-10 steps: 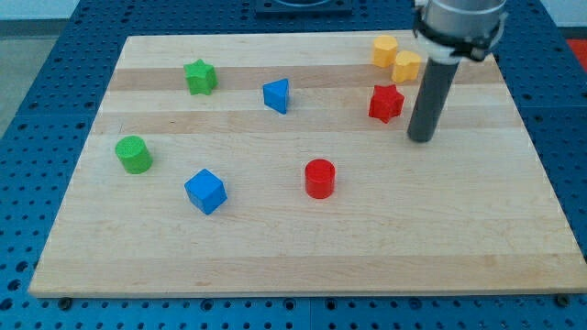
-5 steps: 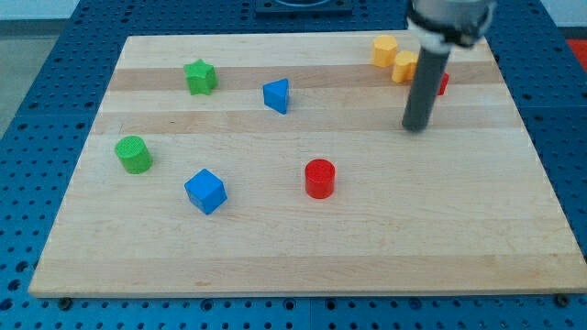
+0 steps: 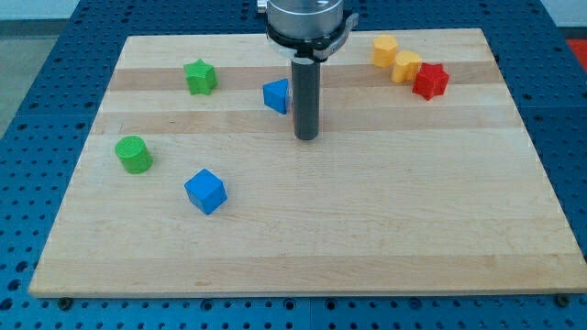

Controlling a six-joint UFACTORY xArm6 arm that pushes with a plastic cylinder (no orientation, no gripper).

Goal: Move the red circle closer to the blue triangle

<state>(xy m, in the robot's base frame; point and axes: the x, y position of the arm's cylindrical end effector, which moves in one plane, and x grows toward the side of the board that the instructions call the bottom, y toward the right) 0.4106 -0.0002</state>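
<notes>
The blue triangle (image 3: 274,95) lies in the upper middle of the wooden board (image 3: 367,229). My rod stands just to the triangle's right, touching or almost touching it. My tip (image 3: 306,137) rests on the board below and to the right of the triangle. The red circle does not show anywhere in the view; I cannot tell whether it is hidden behind the rod.
A green star (image 3: 199,76) is at the upper left. A green cylinder (image 3: 134,154) and a blue cube (image 3: 204,191) are at the left. Two yellow blocks (image 3: 395,57) and a red star (image 3: 429,81) sit at the upper right.
My rod moved from the right side to the upper middle, beside the blue triangle. The red star was pushed up and right next to the yellow blocks. The red circle has gone from sight.
</notes>
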